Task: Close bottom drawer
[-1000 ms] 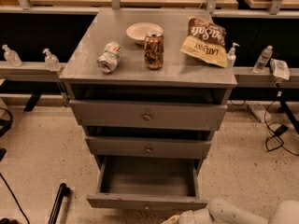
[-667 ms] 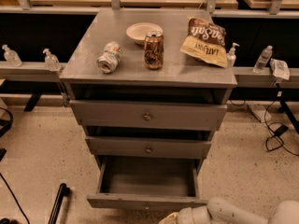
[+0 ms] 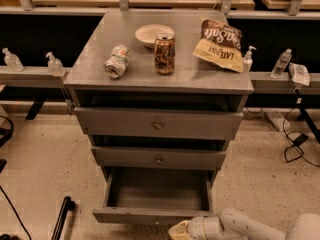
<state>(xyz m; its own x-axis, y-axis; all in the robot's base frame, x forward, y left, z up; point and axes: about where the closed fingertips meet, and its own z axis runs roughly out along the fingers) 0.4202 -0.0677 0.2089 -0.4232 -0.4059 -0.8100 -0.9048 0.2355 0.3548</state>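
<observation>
The pale arm [image 3: 250, 226] reaches in nearly level from the lower right corner, its gripper [image 3: 181, 230] at the frame's bottom centre.

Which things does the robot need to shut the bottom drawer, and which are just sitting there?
For the job: bottom drawer, pulled open; gripper, low by its front panel.

Just lying about, on the cabinet top: bowl, upright can, silvery can on its side, snack bag.
</observation>
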